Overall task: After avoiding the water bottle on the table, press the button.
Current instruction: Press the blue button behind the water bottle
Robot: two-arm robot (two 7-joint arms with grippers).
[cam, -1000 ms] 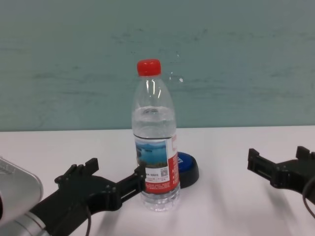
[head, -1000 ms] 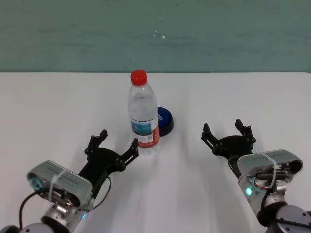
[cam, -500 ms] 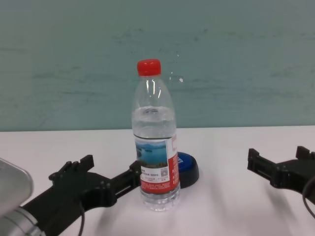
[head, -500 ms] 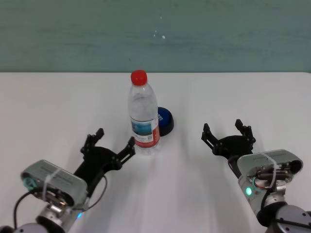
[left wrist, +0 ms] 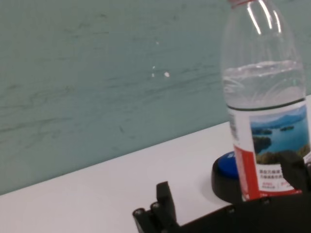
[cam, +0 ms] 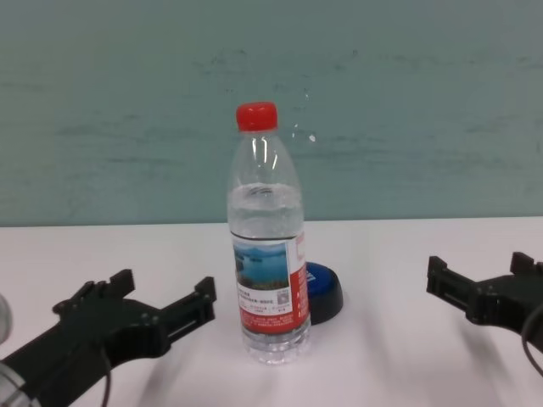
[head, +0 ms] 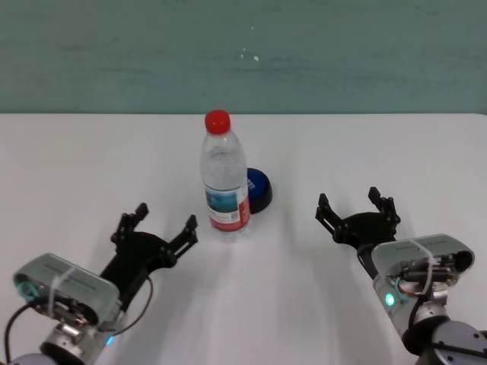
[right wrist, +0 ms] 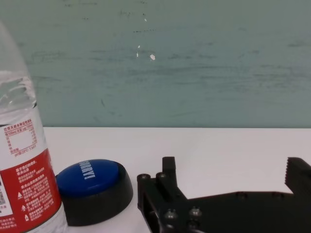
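The water bottle point(head: 226, 182) stands upright near the middle of the table point(head: 76, 167), with its red cap on. The blue button point(head: 257, 190) sits just behind it to the right, partly hidden by it. My left gripper point(head: 166, 219) is open and empty, low over the table, to the left of the bottle and clear of it. My right gripper point(head: 348, 201) is open and empty, to the right of the button. In the chest view, the bottle point(cam: 267, 254) stands in front of the button point(cam: 322, 288). The right wrist view shows the button point(right wrist: 92, 182) beside the bottle point(right wrist: 24, 170).
A teal wall point(head: 342, 53) rises behind the table's far edge. Bare white tabletop lies between the button and my right gripper, and to the left of my left gripper.
My left gripper has drawn back and to the left, from touching close beside the bottle to a clear gap. The bottle, the button and my right arm have not moved.
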